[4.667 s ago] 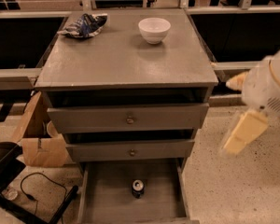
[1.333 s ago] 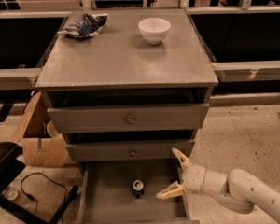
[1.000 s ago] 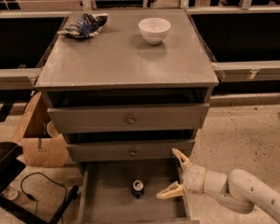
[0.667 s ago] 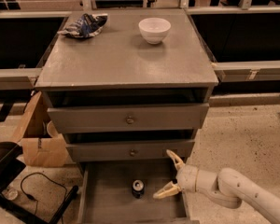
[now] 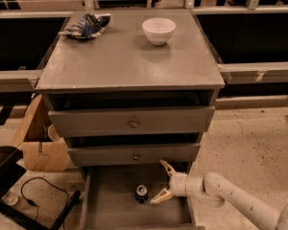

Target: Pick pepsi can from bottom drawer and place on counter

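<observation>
The pepsi can [image 5: 142, 193] stands upright on the plank floor of the pulled-out bottom drawer [image 5: 110, 210], near its middle. My gripper [image 5: 160, 182] is open, its two pale fingers spread, reaching in from the right just to the right of the can and not touching it. The white arm [image 5: 230, 198] runs off to the lower right. The counter [image 5: 129, 56] is the grey cabinet top above.
A white bowl [image 5: 159, 30] and a blue-and-white chip bag [image 5: 86, 25] sit at the back of the counter. Two upper drawers with brass knobs [image 5: 133, 123] are slightly open. A cardboard box [image 5: 41, 145] and a black cable [image 5: 38, 195] lie at the left on the floor.
My arm came down from the upper right to the bottom drawer. In the last second the open gripper has moved left, closer to the can.
</observation>
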